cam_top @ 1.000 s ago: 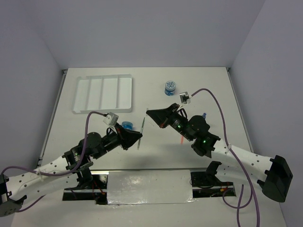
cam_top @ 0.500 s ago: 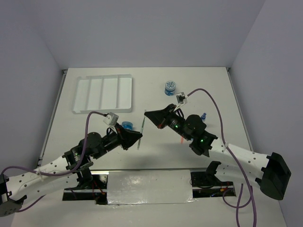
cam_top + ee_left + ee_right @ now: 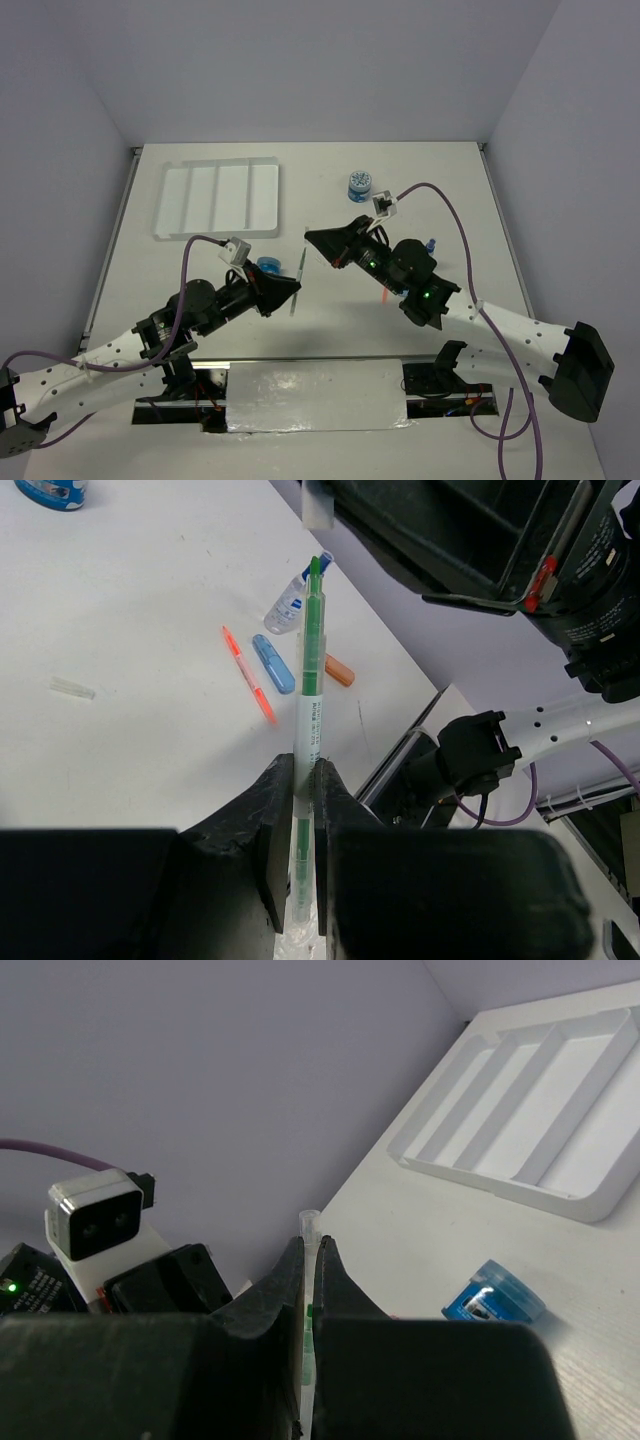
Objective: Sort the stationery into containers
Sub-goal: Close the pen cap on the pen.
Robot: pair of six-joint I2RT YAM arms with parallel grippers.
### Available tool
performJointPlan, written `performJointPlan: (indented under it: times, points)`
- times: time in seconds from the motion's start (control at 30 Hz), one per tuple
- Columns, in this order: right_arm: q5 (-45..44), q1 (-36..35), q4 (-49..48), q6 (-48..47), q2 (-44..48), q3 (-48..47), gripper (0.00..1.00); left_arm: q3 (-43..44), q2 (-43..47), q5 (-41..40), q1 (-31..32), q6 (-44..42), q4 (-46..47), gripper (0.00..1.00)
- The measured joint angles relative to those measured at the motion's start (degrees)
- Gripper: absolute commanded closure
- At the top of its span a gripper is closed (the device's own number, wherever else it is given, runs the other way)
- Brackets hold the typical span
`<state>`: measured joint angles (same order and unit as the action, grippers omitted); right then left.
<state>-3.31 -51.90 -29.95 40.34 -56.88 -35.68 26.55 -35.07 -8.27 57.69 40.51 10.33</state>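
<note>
My left gripper (image 3: 302,765) is shut on a thin green pen (image 3: 312,670) and holds it above the table, tip pointing away; it shows at the centre of the top view (image 3: 299,270). My right gripper (image 3: 309,1245) is shut on a small clear cap (image 3: 309,1222), held just beyond the pen's tip (image 3: 317,505). I cannot tell whether cap and tip touch. On the table lie an orange pen (image 3: 248,674), a blue stubby piece (image 3: 273,663) and an orange stubby piece (image 3: 339,670). The white four-compartment tray (image 3: 218,197) sits at the far left.
One blue jar (image 3: 360,186) stands at the back centre, another (image 3: 268,265) lies by my left arm. A small white and blue bottle (image 3: 293,601) and a clear bit (image 3: 73,688) lie on the table. The open slot in the table's near edge (image 3: 310,395) is below.
My right gripper has shifted slightly left toward the pen's tip. My left gripper and the pen have stayed put.
</note>
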Motion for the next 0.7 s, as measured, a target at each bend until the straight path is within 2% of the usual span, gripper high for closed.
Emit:
performJointPlan:
  times: [0.7]
  points:
    - [1.97,-0.09,-0.94,0.96,-0.50,-0.20,1.00,0.00,0.02,-0.90,0.00,-1.11,-0.07,1.00]
